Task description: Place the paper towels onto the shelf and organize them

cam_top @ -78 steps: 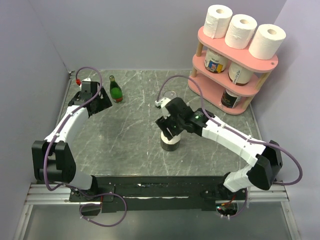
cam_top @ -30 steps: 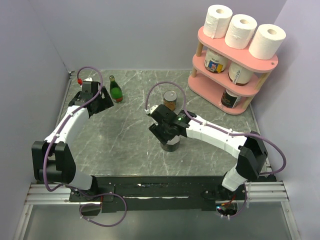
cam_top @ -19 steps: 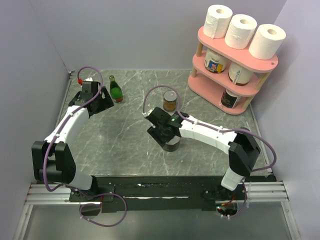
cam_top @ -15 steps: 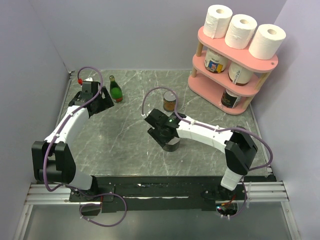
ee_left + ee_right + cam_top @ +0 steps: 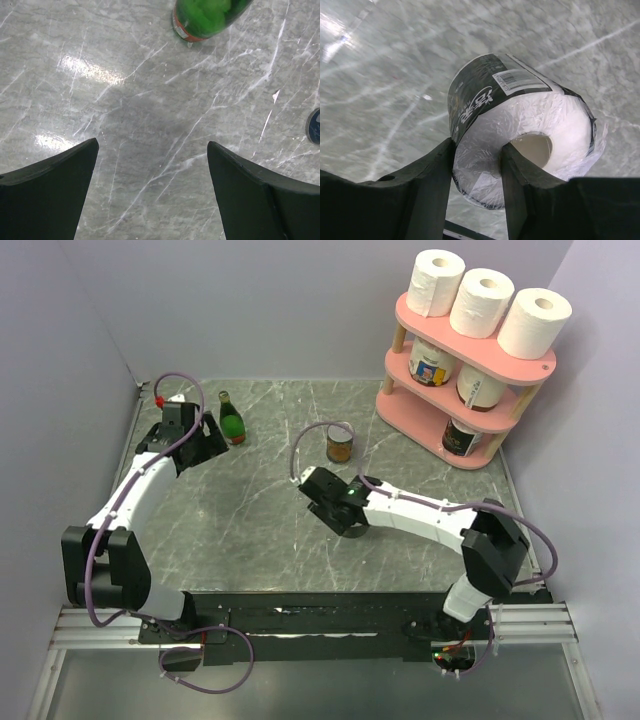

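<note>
- Three paper towels [image 5: 481,302] stand in a row on the top board of the shelf [image 5: 420,315].
- A fourth, wrapped roll [image 5: 520,100] sits at mid-table [image 5: 260,500].
- The right gripper [image 5: 477,147] is clamped on the wrapped roll's wall.
- The left gripper [image 5: 152,145] is spread wide, grasping nothing, near the green bottle [image 5: 210,15].
- A can [image 5: 340,443] stands just beyond the wrapped roll.

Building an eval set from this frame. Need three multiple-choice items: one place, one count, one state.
1. Where is the green bottle? A. on the shelf B. on the table, near the left gripper C. on the floor
2. Paper towels on the shelf's top board? A. one B. two C. three
3. Right gripper? A. shut on the wrapped roll B. open over the bottle C. out of view
Answers: B, it stands by the left gripper; C, three white rolls line the board; A, fingers pinch the roll's wall.
</note>
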Robot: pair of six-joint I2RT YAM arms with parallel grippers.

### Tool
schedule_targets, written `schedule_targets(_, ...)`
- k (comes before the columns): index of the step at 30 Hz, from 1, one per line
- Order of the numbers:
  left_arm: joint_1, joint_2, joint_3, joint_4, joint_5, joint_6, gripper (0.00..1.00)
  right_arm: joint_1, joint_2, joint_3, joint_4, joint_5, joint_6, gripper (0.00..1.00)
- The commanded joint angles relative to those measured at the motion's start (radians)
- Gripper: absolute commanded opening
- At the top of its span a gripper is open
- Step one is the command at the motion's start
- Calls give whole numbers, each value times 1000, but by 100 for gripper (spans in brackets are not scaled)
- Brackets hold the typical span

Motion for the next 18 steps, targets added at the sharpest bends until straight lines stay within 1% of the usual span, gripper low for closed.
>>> schedule_targets(1,-4,-42,-5,29,4,5,96,-76,-130,-50,21,47,-101,44)
schedule_targets(4,-4,-42,-2,29,10,3,96,-145,-195,-54,54,70,-202,44)
schedule_targets(6,-4,-42,0,26,15,3,96,-180,-224,-73,163,85,-323,43)
schedule_targets(7,-4,-41,3,26,15,3,97,-232,-248,-114,221,100,-368,43)
schedule_targets(8,-4,-47,3,26,18,0,96,-258,-259,-131,287,103,-442,43)
schedule_targets(9,-4,-51,0,26,27,-3,96,-292,-265,-142,373,102,-472,43)
schedule_targets(10,-4,-59,-2,30,32,-1,96,-347,-265,-137,401,85,-497,43)
schedule_targets(11,-4,-74,-6,35,35,-3,96,-376,-261,-130,427,73,-551,43)
schedule_targets(12,-4,-82,-14,40,36,-3,96,-398,-256,-116,490,62,-582,43)
schedule_targets(14,-4,-94,-17,47,41,-4,96,-452,-215,-93,539,54,-673,45)
schedule_targets(15,-4,-94,-14,49,44,-4,96,-467,-193,-58,588,57,-693,45)
schedule_targets(18,-4,-96,-11,43,59,-8,96,-536,-60,27,631,47,-725,46)
